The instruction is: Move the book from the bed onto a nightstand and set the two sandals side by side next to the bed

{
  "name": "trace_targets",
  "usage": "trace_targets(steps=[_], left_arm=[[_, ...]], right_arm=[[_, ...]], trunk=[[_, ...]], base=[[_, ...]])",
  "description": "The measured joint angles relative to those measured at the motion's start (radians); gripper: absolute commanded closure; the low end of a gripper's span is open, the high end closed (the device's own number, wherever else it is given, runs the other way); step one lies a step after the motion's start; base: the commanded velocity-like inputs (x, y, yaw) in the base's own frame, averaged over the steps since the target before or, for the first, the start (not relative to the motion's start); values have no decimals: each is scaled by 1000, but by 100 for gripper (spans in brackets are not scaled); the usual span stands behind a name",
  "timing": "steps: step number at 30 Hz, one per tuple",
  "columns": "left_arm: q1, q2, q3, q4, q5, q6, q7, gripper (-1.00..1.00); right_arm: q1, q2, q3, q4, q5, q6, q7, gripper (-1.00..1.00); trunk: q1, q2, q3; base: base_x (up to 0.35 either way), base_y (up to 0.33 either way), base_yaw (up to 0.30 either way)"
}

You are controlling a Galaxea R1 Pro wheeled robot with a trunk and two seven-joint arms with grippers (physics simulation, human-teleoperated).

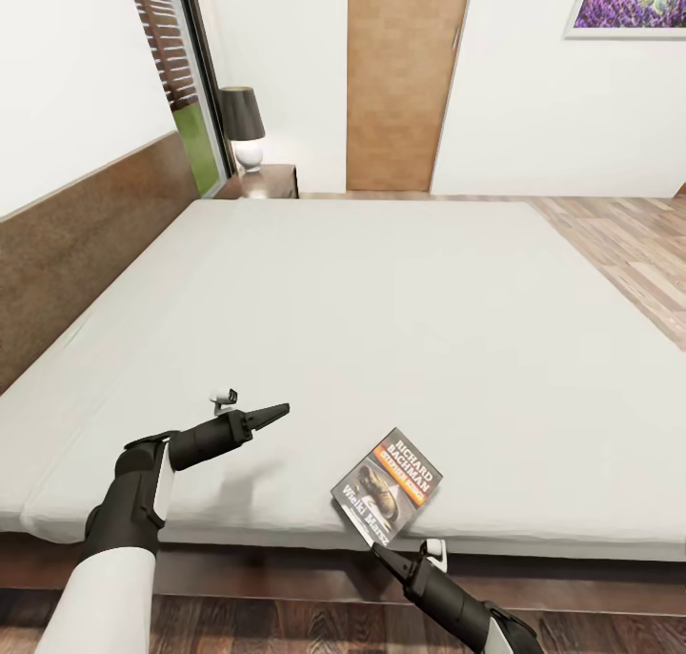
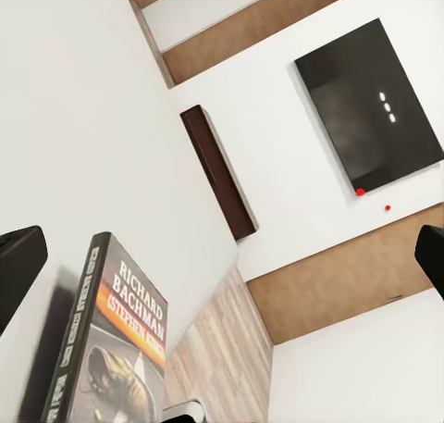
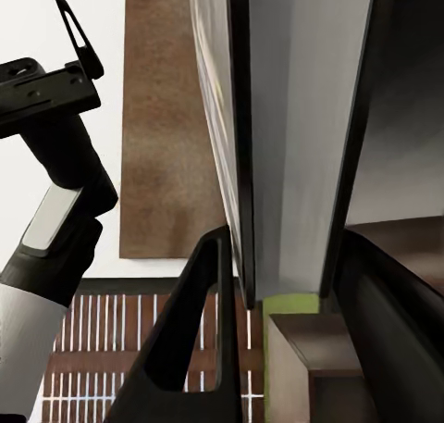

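R gripper (image 1: pixel 381 546) at near bed edge, fingers clenched on the book's (image 1: pixel 388 487) lower corner; R wrist view shows a finger (image 3: pixel 190 335) each side of the thin cover. Book tipped up off the mattress at near edge of bed (image 1: pixel 362 330), held. L gripper (image 1: pixel 272 412) hovers over mattress, to the book's left, near but apart; fingers parted, holding nothing.

Step, by my read: book pickup done, carry to nightstand (image 1: pixel 270 179) next. Stand sits far corner beside headboard (image 1: pixel 86 244), lamp (image 1: pixel 244 125) on top. Next move prob needs base travel round the bed, then set book on bare top beside lamp. Sandals not started.

Cover text: "RICHARD BACHMAN", orange band w/ "(STEPHEN..." partly legible, white block title "Wielki Marsz" likely.

Far: wood door (image 1: pixel 405 77), framed purple picture (image 1: pixel 629 1).
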Motion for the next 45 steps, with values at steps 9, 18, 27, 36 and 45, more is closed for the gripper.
trace_targets(steps=[9,18,27,36,45], left_arm=[[0,0,0,0,0,0,-1,-100],[0,0,0,0,0,0,-1,-100],[0,0,0,0,0,0,0,-100],[0,-1,-1,1,-1,-1,1,-100],[3,-1,1,4,-18,-32,18,-100]], right_arm=[[0,0,0,0,0,-1,1,100],[1,0,1,-9,0,4,1,100],[0,0,-1,-29,-3,-12,5,100],[-1,0,-2,-29,-5,-18,2,100],[-1,0,-2,-29,-3,-18,2,100]], trunk=[[0,0,0],[-19,35,16],[-38,70,31],[-73,133,60],[-84,154,69]], base=[[0,0,0],[0,0,0],[0,0,0],[0,0,0],[0,0,0]])
